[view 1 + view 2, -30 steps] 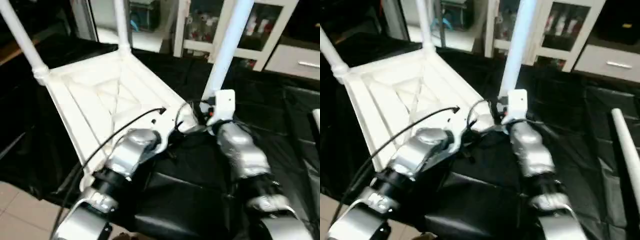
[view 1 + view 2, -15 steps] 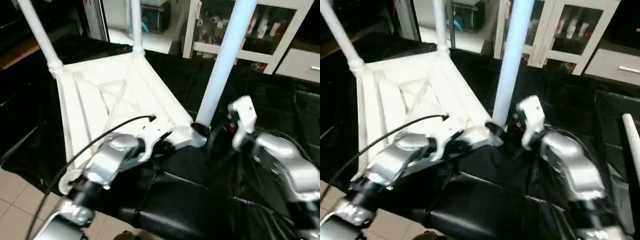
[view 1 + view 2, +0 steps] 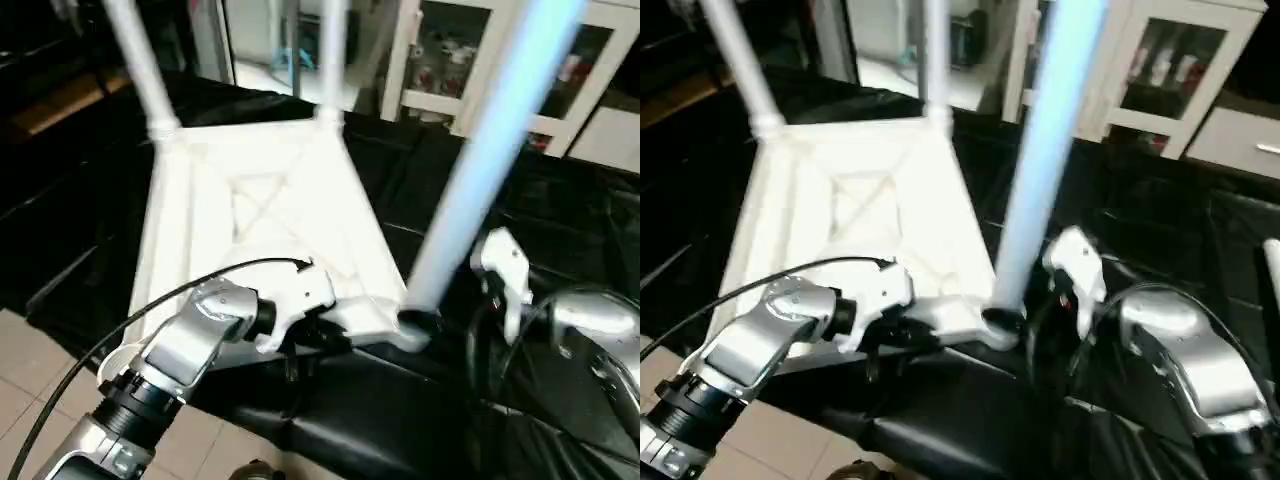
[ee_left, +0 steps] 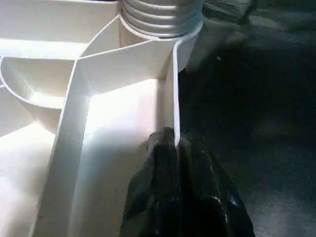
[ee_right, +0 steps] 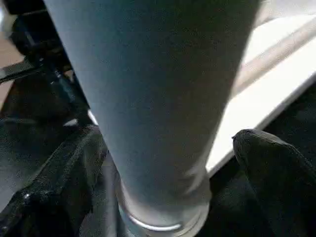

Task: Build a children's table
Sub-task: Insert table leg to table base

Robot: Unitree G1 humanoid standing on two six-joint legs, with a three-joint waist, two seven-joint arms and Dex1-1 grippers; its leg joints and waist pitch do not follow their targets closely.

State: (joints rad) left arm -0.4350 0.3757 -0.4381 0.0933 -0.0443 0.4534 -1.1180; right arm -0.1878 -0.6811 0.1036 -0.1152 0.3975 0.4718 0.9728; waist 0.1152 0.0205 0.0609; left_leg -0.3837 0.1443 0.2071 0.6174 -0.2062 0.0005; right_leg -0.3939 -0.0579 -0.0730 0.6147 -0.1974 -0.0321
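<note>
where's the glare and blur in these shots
Left wrist view: glare whitens the tabletop's ribs, and the black cloth beside it stays dark. Right wrist view: the near leg looms close and soft. Eye views: that leg reads bluish and smeared, and the cabinet behind is blurred.

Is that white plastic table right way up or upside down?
Upside down: the white plastic table top shows its X-ribbed underside, and its white tube legs point upward.
</note>
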